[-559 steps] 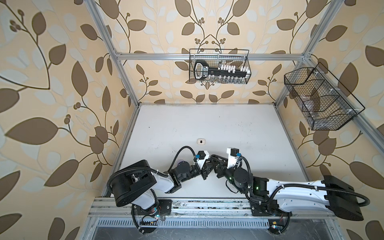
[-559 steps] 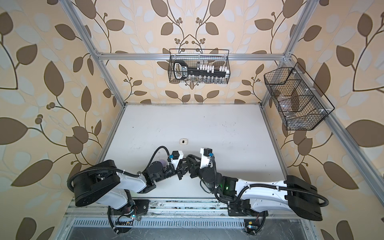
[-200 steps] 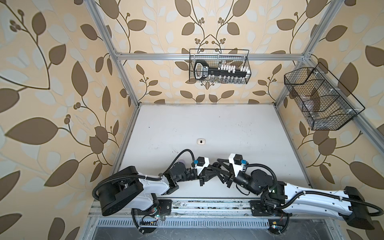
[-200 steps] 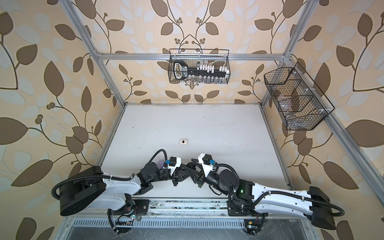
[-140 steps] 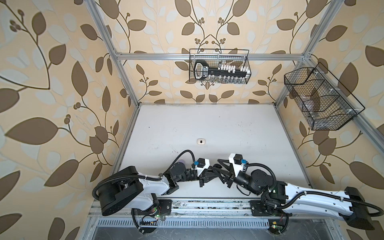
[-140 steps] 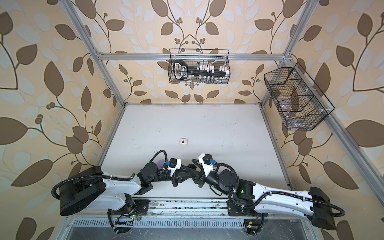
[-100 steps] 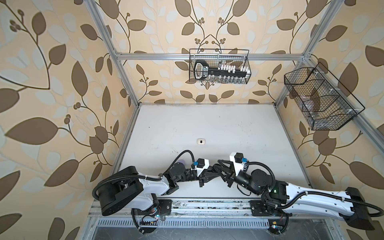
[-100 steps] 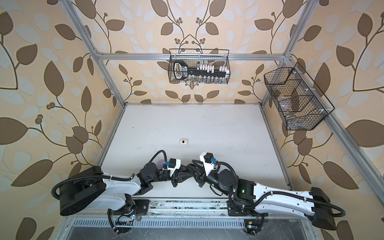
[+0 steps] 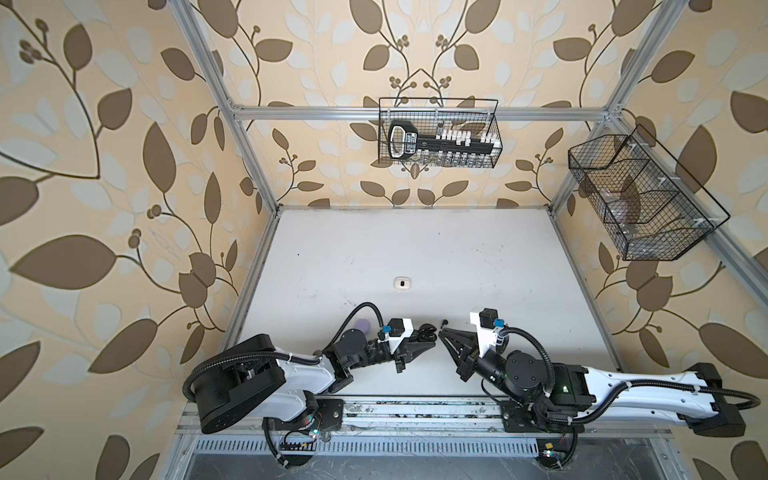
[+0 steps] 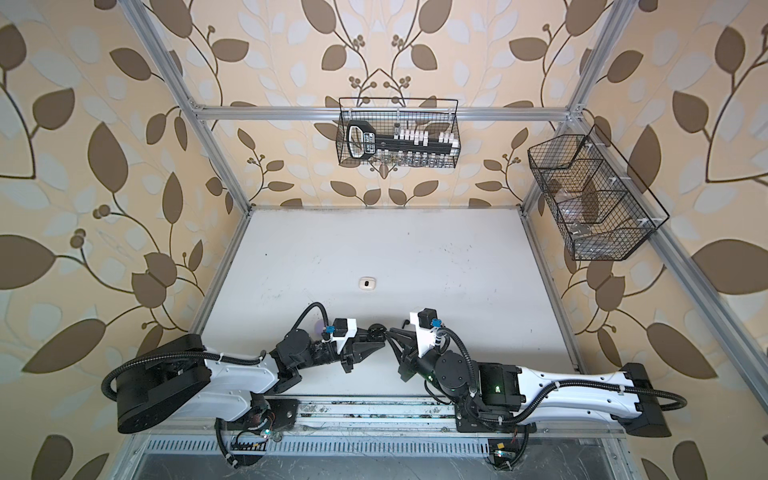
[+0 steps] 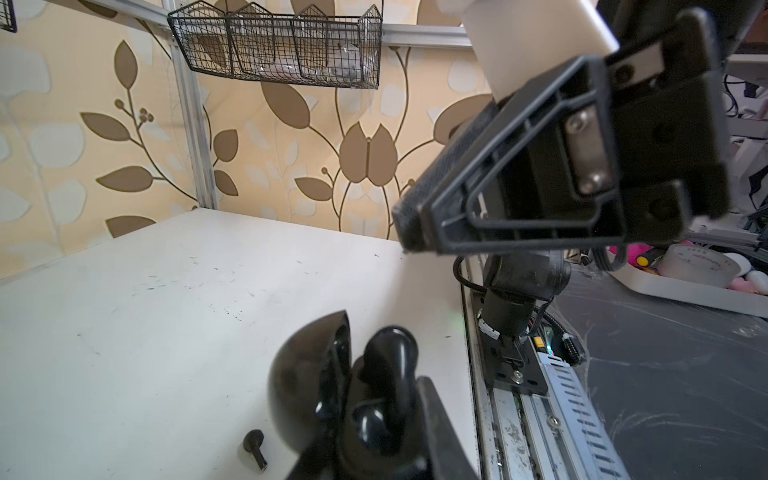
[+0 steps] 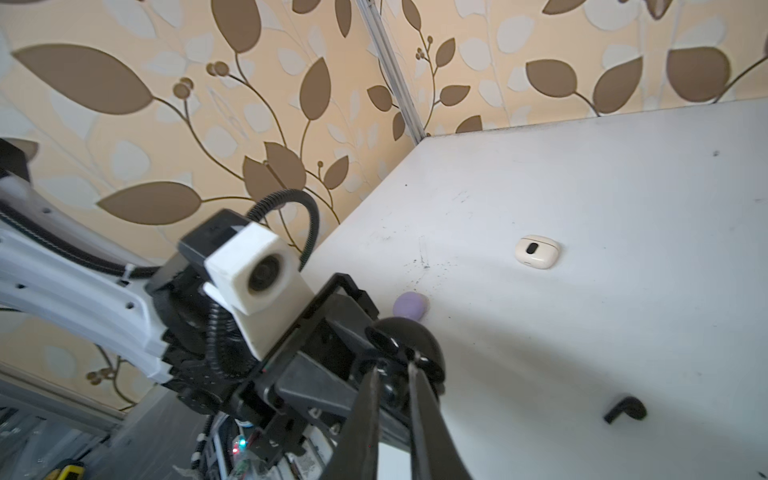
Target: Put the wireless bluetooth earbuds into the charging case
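Black charging case (image 11: 316,386) sits clenched in the left gripper (image 9: 422,345), lid open, with one black earbud (image 11: 390,353) apparently standing proud of its socket. The second black earbud (image 12: 625,409) lies loose on the table (image 9: 415,249) nearby. The right gripper (image 12: 397,361) is closed, on nothing I can make out, its tips near the case mouth. Best to hold the case level and press the bud gently straight down, never sideways.

The scuffed white table (image 9: 457,249) is carrying only a few small things: a cream case (image 9: 402,283) is sitting closed near its middle, a lavender case (image 12: 409,305) is resting toward the front left, and a black earbud (image 12: 625,408) is lying loose nearer the front.
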{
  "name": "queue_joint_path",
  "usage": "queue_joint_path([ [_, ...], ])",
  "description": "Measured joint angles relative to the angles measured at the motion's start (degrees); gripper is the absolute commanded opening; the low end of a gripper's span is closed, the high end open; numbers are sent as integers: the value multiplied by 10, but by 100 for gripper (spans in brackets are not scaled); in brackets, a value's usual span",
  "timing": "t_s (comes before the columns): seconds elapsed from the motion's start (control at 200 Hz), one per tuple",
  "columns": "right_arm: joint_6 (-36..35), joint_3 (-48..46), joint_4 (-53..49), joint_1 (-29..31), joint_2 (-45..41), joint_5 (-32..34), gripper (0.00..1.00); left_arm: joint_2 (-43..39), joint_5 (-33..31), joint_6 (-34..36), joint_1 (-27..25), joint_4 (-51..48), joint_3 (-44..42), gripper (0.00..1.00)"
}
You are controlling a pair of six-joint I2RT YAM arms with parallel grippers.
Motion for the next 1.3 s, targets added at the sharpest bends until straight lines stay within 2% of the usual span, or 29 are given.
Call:
queue_joint_path([
  [0.135,26,8,-38,1,30,25,10,-23,0,0,0,-5,0,0],
  [0.315,33,21,-48,1,64,21,9,-40,0,2,0,-23,0,0],
  [1.3,22,66,-42,1,135,26,12,-26,6,9,0,-38,0,0],
])
